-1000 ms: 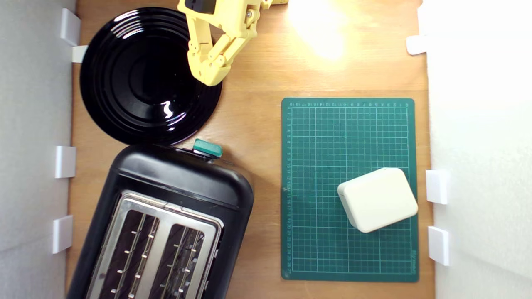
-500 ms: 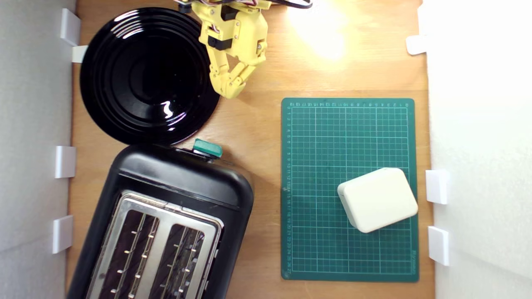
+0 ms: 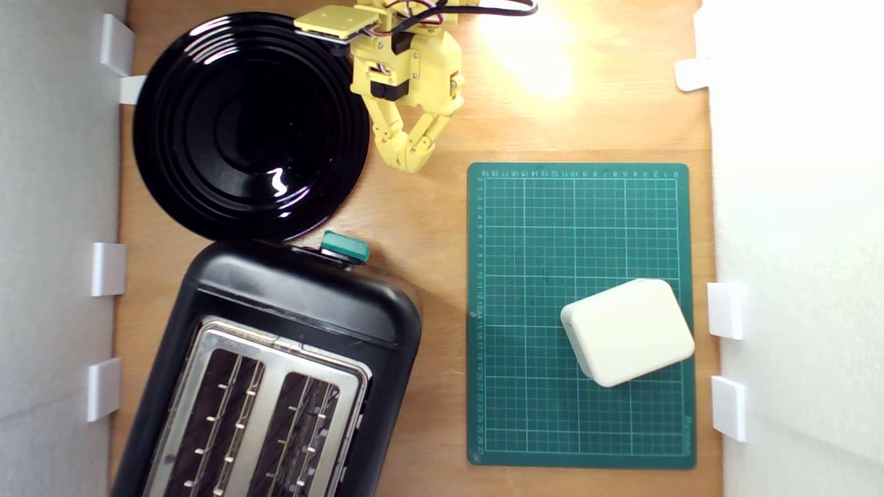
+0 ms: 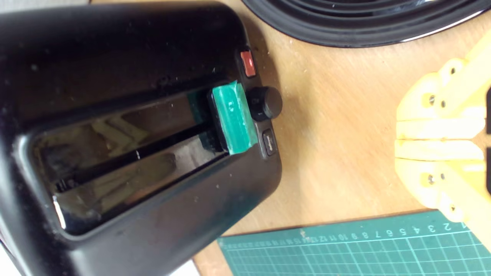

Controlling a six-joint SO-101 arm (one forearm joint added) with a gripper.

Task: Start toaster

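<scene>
Glossy black toaster [image 3: 290, 304] w/ teal lever [image 3: 344, 246] (blocky); yellow gripper [image 3: 409, 163] closed.

Overexposed glare on the table [image 3: 532, 62], sharp focus

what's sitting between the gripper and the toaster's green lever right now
Nothing: in the exterior view only bare wooden table separates the gripper from the green lever. The black plate lies beside that stretch.

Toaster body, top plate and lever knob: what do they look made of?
Toaster body: likely glossy black plastic; it mirrors the room in the wrist view. Top plate: brushed silver metal by its sheen. Lever knob: teal-green, duller, probably plastic; its surface looks slightly wrinkled, perhaps taped.
</scene>
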